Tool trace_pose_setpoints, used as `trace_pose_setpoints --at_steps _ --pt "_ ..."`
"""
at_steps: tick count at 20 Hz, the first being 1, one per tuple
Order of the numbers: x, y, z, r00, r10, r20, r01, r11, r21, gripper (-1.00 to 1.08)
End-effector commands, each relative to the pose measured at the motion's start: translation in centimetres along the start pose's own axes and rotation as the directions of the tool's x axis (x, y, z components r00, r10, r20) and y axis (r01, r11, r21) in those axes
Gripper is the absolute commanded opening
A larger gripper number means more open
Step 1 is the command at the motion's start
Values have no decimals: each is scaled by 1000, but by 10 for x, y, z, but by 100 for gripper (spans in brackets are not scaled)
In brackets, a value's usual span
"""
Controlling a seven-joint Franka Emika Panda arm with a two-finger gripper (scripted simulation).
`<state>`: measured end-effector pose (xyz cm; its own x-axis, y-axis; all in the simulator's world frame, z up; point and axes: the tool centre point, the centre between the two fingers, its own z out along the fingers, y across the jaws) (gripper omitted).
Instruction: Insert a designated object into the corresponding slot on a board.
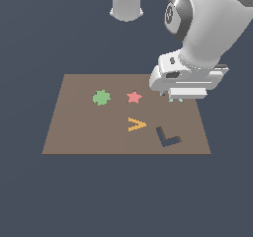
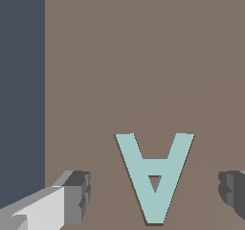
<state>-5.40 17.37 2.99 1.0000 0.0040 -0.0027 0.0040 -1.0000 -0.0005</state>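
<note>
In the wrist view the light teal letter "A" block [image 2: 154, 169] lies flat on the brown board [image 2: 143, 56]. My gripper [image 2: 155, 195] is open, with one finger [image 2: 75, 195] on each side of the letter and clear gaps between the fingers and the letter. In the exterior view the gripper [image 1: 175, 98] hangs low over the board's [image 1: 79, 132] far corner on the exterior view's right, and only specks of teal [image 1: 171, 100] show under it. No dark "A" cutout shows; I cannot tell whether the letter sits in it.
On the board are a green blob [image 1: 101, 98], a pink star [image 1: 134, 97], an orange "V" piece [image 1: 137, 124] and a dark "L" cutout [image 1: 167, 138]. The board's edge [image 2: 45, 80] lies near one finger. The robot base [image 1: 127, 4] stands behind.
</note>
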Motion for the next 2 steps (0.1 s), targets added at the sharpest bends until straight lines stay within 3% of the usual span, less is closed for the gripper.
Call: trace_pose_setpoints --at_steps 1,2 --pt "0 0 0 1000 0 0 0 1000 0 100" --pt "0 0 0 1000 0 0 0 1000 0 100"
